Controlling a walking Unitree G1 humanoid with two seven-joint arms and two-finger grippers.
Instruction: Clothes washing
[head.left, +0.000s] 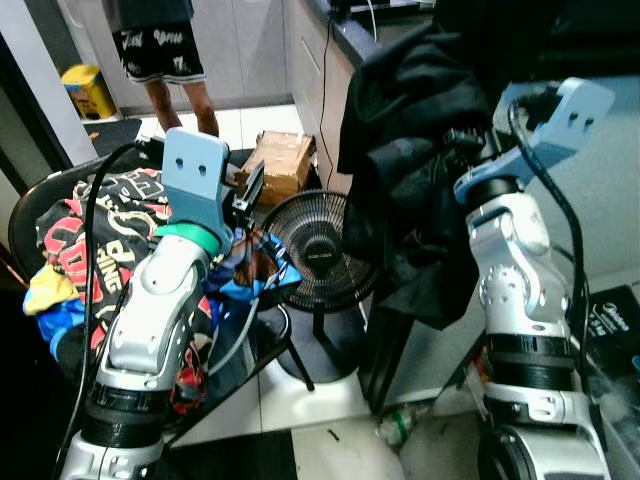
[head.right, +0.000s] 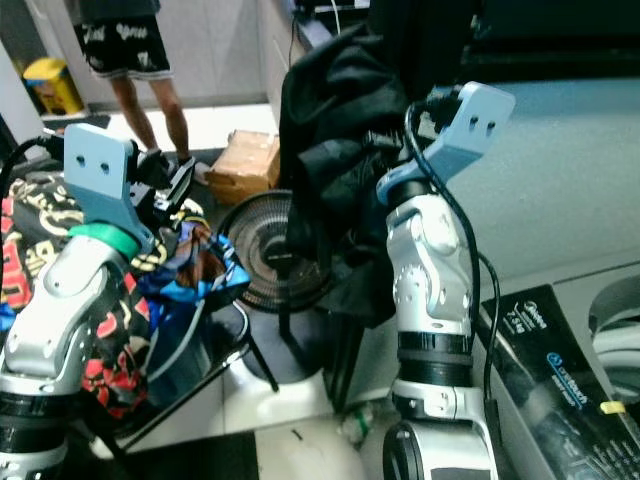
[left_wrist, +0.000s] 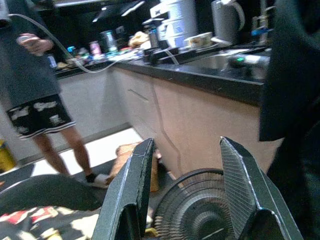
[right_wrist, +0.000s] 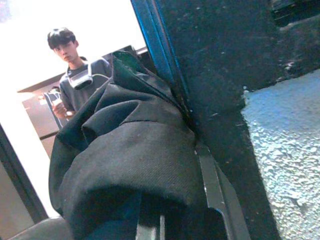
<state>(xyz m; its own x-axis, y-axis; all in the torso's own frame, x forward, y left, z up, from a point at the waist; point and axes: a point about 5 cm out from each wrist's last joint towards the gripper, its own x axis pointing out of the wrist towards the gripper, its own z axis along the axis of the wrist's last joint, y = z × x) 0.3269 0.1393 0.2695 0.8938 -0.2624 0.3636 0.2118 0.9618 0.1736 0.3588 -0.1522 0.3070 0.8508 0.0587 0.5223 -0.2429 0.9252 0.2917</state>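
Your right gripper (head.left: 455, 140) sits at about one o'clock in the head view, raised high with a black garment (head.left: 400, 170) bunched around its fingers; the wrist view shows the dark cloth wrapped over one finger and pinched there, so it hangs off the floor, draping down beside the grey washing machine (head.right: 580, 200) at three o'clock, probably so you can carry it over to load; the drum opening itself is not clear to see. Your left gripper (head.left: 245, 195) hovers at ten o'clock with its fingers (left_wrist: 127, 200) spread apart and nothing between them, poised over the pile of bright printed clothes (head.left: 90, 250) heaped on a dark chair (head.left: 30, 205) at nine o'clock, likely ready for the next pick. A standing fan (head.left: 320, 250) sits low at six o'clock between the two arms, near the hanging cloth; mind the hem there. A person (head.left: 160, 50) stands at eleven o'clock by the kitchen counter (left_wrist: 210, 80), well apart from both arms; a cardboard box (head.left: 280, 165) lies on the floor behind the fan.
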